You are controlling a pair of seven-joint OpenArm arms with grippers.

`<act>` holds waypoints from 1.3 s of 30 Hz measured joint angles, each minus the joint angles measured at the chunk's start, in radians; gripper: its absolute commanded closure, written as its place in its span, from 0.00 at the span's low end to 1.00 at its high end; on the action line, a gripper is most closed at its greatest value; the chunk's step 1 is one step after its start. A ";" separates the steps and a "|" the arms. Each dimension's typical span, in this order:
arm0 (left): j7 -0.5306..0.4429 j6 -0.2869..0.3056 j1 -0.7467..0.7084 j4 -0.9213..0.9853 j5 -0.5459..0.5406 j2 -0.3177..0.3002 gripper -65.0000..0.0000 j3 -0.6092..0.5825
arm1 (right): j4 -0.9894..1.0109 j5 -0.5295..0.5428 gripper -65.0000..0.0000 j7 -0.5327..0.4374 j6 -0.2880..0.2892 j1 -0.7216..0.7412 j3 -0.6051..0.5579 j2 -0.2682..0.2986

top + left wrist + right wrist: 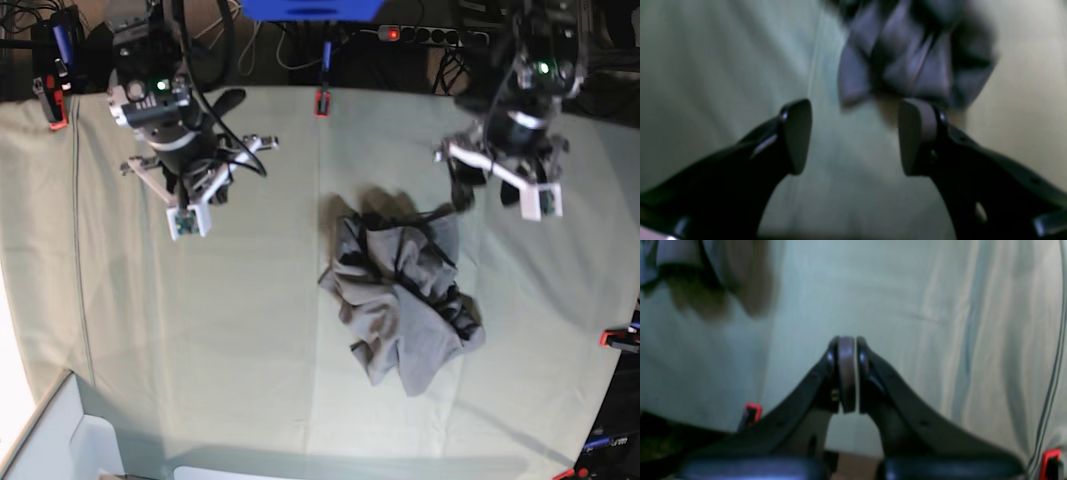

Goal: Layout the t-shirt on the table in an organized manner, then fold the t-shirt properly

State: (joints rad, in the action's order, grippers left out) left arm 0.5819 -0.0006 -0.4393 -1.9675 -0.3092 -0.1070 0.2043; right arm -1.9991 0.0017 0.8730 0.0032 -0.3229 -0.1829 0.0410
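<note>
In the left wrist view, the left gripper (853,136) is seen spread apart with nothing between its pads, above bare table (723,66). The shirt (913,56) lies ahead of it as a blurred, rumpled grey mass; whether the right-hand pad touches the cloth cannot be told through the blur.

In the right wrist view, the right gripper (847,373) is seen clenched, pad against pad, with no fabric caught. Only a corner of the shirt (670,256) and its shadow are shown at the upper left. Red clamps (752,411) at the table (907,306) edge are shown here, and not in the left wrist view.

In the base view, the whole layout is given, which neither wrist camera offers: the shirt (405,295) is heaped near the middle of the table (200,340), crumpled, with no sleeve or hem laid out. The left gripper (490,190) hangs just beyond the heap's far right side; the right gripper (195,195) hangs well apart from it.

The task is judged barely begun: spreading is yet to be done, and every fold is left.
</note>
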 measured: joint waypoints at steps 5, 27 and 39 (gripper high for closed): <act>-0.005 -0.002 0.128 0.078 0.000 0.003 0.39 -0.004 | 0.003 0.000 0.79 0.008 0.000 0.011 0.000 0.003; -0.010 -0.003 0.501 0.612 0.000 0.102 0.47 -0.072 | 0.007 -0.001 0.49 0.006 0.000 0.001 0.002 0.014; 0.001 -0.004 0.408 0.434 -0.004 0.094 1.00 -0.047 | 0.008 -0.001 0.49 0.006 0.000 0.013 0.002 0.015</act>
State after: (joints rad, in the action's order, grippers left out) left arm 0.5827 -0.0048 -0.0315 -1.5337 -0.3130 -0.0132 0.1570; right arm -1.9907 0.0010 0.8795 0.0032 -0.3103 -0.1806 0.0559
